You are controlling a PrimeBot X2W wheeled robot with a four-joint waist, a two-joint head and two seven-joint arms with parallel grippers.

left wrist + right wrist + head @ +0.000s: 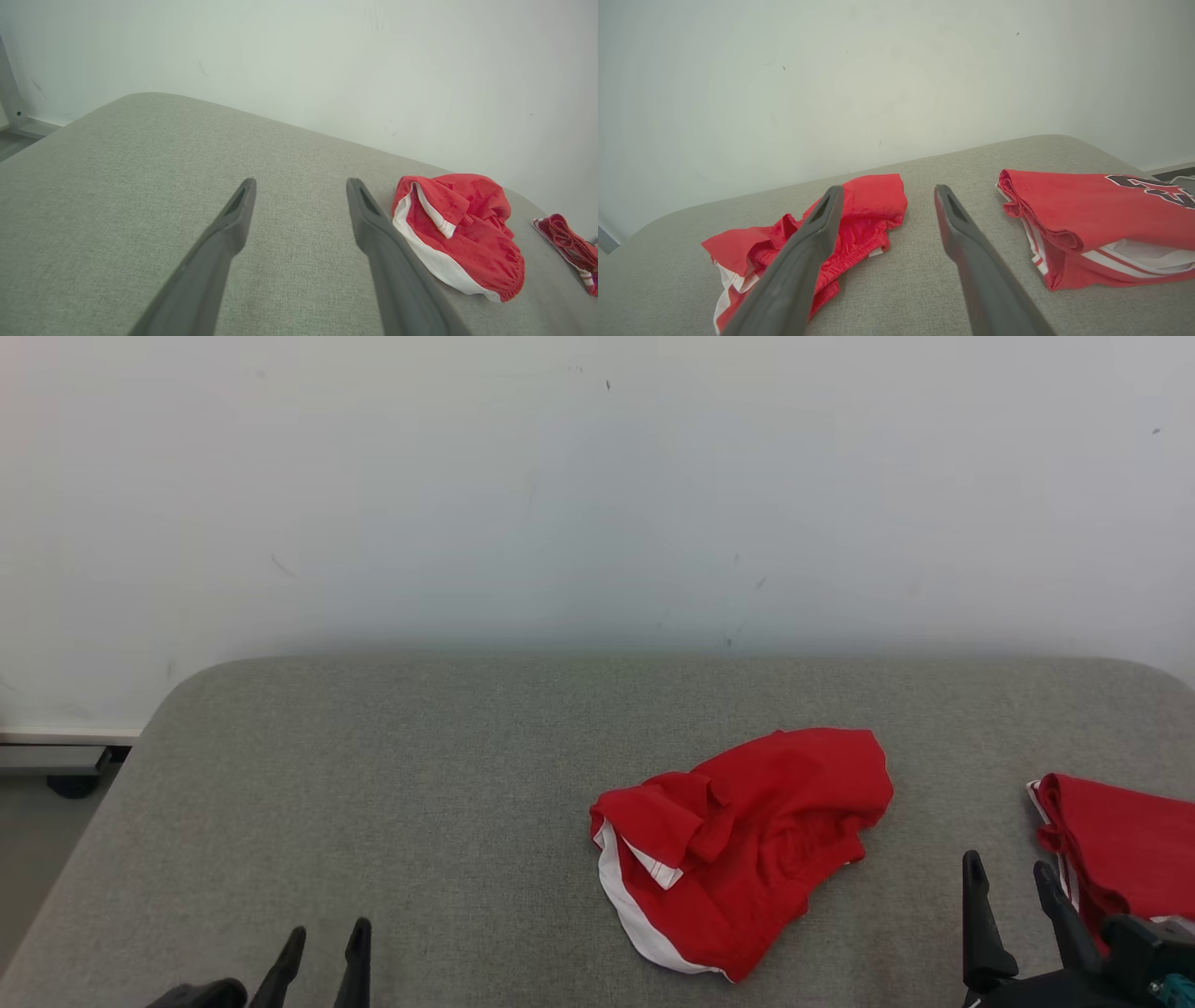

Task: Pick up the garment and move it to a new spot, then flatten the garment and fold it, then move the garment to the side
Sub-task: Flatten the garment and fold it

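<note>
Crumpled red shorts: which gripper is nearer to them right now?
Right. The right gripper sits just right of the shorts; the left gripper is farther off to their left.

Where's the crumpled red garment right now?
In the head view the crumpled red garment lies on the grey table, right of centre, just left of the right gripper and apart from the folded red jersey at the right edge.

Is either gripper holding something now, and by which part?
Nothing is held. The left gripper and the right gripper stand open and empty; the crumpled red-and-white garment lies untouched on the grey fabric surface.
</note>
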